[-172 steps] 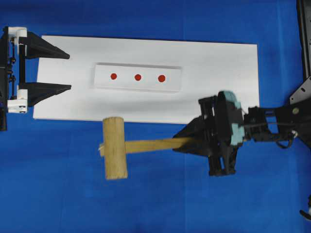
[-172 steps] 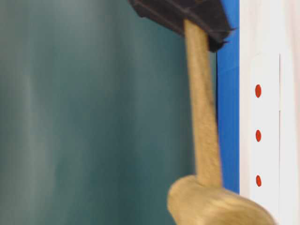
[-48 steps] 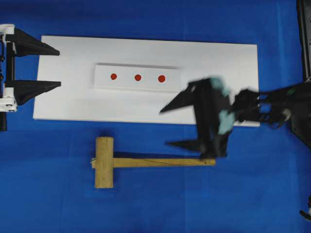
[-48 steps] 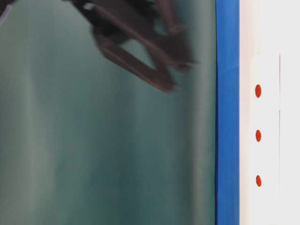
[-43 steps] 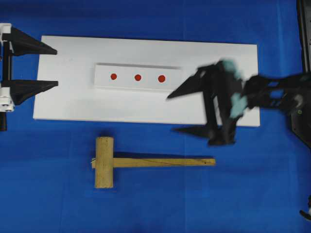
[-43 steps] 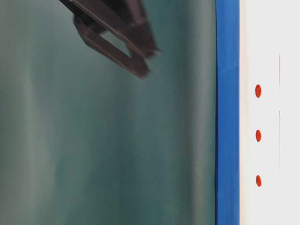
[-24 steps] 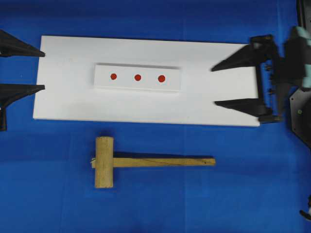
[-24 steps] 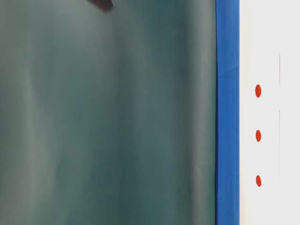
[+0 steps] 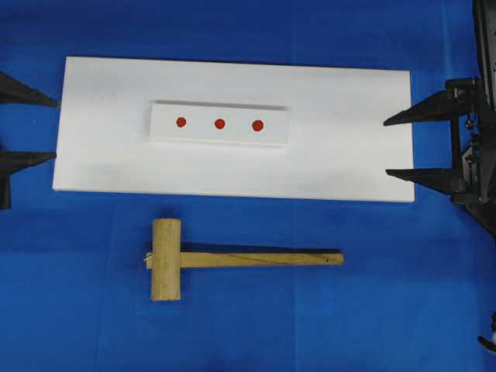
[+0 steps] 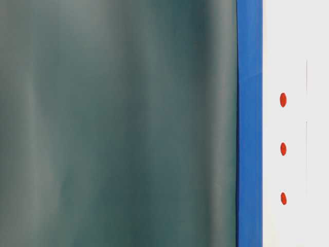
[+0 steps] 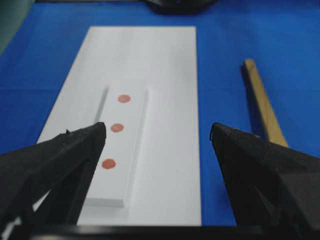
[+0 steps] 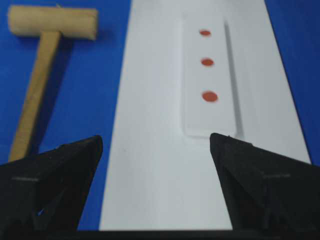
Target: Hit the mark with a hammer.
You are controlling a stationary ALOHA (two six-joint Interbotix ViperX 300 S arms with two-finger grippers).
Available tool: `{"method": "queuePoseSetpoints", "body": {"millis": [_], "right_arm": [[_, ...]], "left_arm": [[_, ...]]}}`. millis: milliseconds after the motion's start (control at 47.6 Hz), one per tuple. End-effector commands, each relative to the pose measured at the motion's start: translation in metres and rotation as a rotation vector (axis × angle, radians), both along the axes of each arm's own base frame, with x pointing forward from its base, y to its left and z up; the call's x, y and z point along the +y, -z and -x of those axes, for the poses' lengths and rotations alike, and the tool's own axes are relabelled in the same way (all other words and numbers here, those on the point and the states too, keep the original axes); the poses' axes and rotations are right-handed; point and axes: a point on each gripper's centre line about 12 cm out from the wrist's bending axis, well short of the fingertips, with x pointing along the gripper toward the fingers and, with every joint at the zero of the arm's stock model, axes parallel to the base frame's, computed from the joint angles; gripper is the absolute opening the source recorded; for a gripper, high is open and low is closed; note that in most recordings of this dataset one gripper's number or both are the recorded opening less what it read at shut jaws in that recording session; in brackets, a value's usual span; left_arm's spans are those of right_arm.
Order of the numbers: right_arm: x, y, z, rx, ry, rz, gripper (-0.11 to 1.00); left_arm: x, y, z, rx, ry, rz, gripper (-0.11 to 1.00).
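Observation:
The wooden hammer [image 9: 232, 260] lies flat on the blue cloth below the white board [image 9: 116, 155], head at the left, handle pointing right; nothing holds it. It also shows as the hammer [image 12: 42, 65] in the right wrist view and as a handle [image 11: 262, 102] in the left wrist view. Three red marks sit in a row on a raised white strip [image 9: 219, 123]. My left gripper [image 9: 54, 129] is open at the board's left end. My right gripper [image 9: 386, 147] is open at the board's right end. Both are empty.
Blue cloth covers the table around the board. A dark arm base [image 9: 487, 62] stands at the right edge. In the table-level view only the marks [image 10: 283, 148], the blue edge and a blurred green backdrop show.
The right gripper, after leaving the hammer on the cloth, has pulled back right to the board's end. The left gripper has drawn further left. The hammer has not moved over the last second.

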Motion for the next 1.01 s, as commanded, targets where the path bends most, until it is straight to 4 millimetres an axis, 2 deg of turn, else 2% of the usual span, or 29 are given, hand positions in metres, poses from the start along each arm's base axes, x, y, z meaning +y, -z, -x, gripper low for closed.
{"method": "queuePoseSetpoints", "body": {"millis": [0, 189, 315, 987], "right_arm": [[-0.003, 0.005, 0.004, -0.026, 0.029, -0.001, 0.79], [-0.002, 0.02, 0.014, -0.041, 0.047, -0.009, 0.79], [0.0, 0.02, 0.014, -0.05, 0.037, -0.008, 0.79], [0.0, 0.017, 0.014, -0.064, 0.035, -0.007, 0.79]], "left_arm": [[-0.001, 0.001, 0.001, -0.006, 0.003, -0.002, 0.84], [-0.001, 0.012, 0.004, 0.006, 0.003, -0.003, 0.84], [-0.001, 0.018, 0.005, 0.005, 0.003, -0.003, 0.84], [-0.001, 0.017, 0.005, 0.002, 0.004, -0.006, 0.84]]}}
